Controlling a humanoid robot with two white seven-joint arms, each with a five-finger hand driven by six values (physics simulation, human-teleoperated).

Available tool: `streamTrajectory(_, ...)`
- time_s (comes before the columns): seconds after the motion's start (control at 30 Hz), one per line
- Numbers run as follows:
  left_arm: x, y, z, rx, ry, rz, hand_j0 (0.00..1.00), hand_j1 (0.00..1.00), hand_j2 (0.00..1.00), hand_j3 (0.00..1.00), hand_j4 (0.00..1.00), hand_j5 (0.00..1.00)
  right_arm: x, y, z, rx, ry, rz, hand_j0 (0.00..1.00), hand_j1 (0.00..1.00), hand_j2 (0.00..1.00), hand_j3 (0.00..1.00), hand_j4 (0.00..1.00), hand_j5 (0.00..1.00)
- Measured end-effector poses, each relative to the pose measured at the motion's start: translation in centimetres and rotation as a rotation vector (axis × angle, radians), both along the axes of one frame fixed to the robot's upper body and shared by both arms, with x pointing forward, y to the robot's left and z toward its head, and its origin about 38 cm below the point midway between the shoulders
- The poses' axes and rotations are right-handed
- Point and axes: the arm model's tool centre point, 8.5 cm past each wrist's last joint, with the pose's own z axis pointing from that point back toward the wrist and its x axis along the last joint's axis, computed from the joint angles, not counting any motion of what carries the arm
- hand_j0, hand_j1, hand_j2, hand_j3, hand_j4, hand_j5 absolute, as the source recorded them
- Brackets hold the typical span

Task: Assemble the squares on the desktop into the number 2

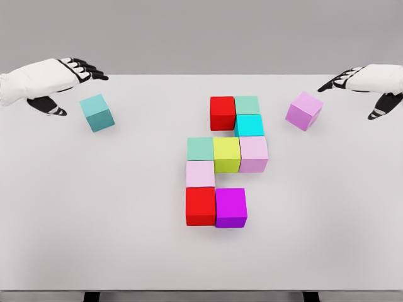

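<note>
Several coloured cubes form a stepped shape mid-table: a red cube (pixel 222 112) and a green cube (pixel 247 104) at the top, a cyan cube (pixel 249 125) below, then a mint cube (pixel 200 148), a yellow cube (pixel 227 154) and a pink cube (pixel 254 153) in a row, a pale pink cube (pixel 200 173), and a red cube (pixel 201 206) beside a magenta cube (pixel 231 207). A loose teal cube (pixel 97 112) lies just right of my left hand (pixel 66 85), which is open. A loose lilac cube (pixel 304 111) lies left of my open right hand (pixel 359 91).
The white table (pixel 94 220) spreads wide around the cubes, its front edge near the bottom of the view. A grey wall stands behind.
</note>
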Motion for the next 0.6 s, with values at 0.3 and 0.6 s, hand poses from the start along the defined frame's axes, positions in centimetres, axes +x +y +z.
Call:
streamTrajectory(0.3,3.2,1.1,-3.2,0.057,0.083,0.1,1.0,1.0,1.0,1.0,1.0,1.0,0.6,1.0,0.0,0.007,-0.01,0.015,1.0,1.0,1.0,1.0,1.0,1.0)
streamTrajectory(0.6,4.5,0.0,-5.6,0.032,0.113,0.127,1.0,1.0,1.0,1.0,1.0,1.0,2.7,4.4,-1.2,-0.075,-0.042,0.061,1.0,1.0,1.0,1.0,1.0,1.0)
